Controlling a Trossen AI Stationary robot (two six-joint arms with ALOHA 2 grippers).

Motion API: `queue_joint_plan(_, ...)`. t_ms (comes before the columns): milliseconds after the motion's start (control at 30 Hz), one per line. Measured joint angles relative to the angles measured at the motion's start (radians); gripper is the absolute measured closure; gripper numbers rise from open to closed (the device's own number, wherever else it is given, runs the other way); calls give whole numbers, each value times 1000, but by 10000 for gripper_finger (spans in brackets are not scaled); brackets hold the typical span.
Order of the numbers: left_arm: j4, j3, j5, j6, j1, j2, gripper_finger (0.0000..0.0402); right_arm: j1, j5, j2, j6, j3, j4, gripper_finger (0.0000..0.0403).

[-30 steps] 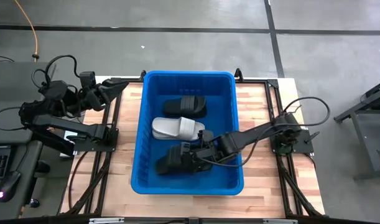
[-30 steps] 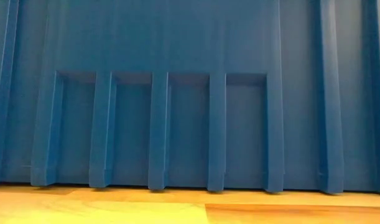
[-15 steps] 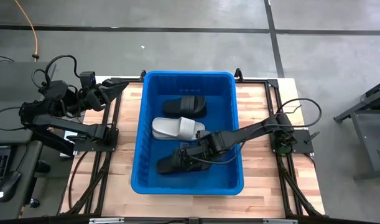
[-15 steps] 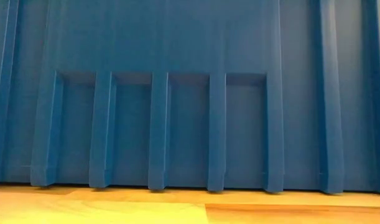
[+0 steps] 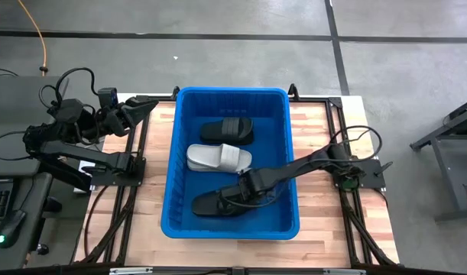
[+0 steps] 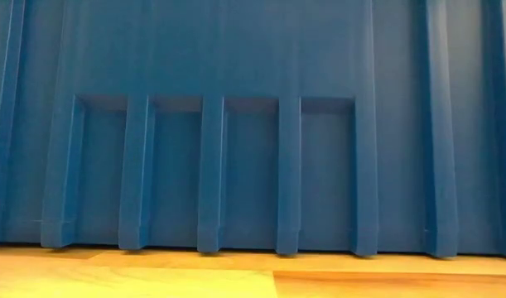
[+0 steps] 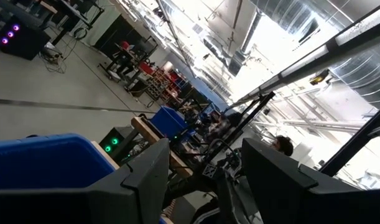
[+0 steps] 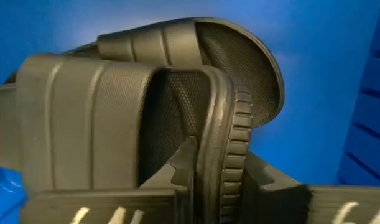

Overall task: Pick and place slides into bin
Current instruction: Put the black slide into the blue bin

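Note:
The blue bin (image 5: 230, 221) stands mid-table; its ribbed wall (image 6: 236, 165) fills the low view. Inside lie a black slide (image 5: 227, 130) at the far end and a light grey slide (image 5: 216, 157) in the middle. At the near end my right gripper (image 5: 244, 187) reaches down into the bin, shut on another black slide (image 5: 218, 202). In the right wrist view a second black slide (image 8: 239, 68) shows right behind the held slide (image 8: 84, 118). My left gripper (image 5: 141, 109) waits open and raised off the table's left edge, its fingers (image 7: 146, 174) holding nothing. My right gripper pinches the end rim of the black slide's sole (image 8: 230, 143) between its two fingers (image 8: 183, 162), across the open footbed from the strap. The fingers come from above, pointing down, one on the footbed side and one on the outer side. The slide lies low in the bin's near end.
Wooden tabletop (image 5: 325, 221) lies bare on either side of the bin. The bin's walls stand close around the right gripper. Dark frame rails (image 5: 130, 198) run along the table's sides.
My right gripper has sunk deeper into the bin's near end and tipped until it points straight down. The black slide has gone down with it and now lies lower and flatter.

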Motion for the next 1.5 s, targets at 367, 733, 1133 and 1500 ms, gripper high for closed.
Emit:
queue_joint_plan(367,0,0,10,-1,0,1,211,-38,34,23,-113,0,3,274)
queue_joint_plan(733,-14,0,10,-1,0,1,211,-54,-56,28,-194,-4,-59,161)
queue_joint_plan(1133,-51,-1,10,-2,0,-18,211,-44,-105,27,-251,-4,-43,132)
queue_joint_plan(1500,-123,1,105,56,0,-72,211,-29,-102,18,-196,62,8,134)
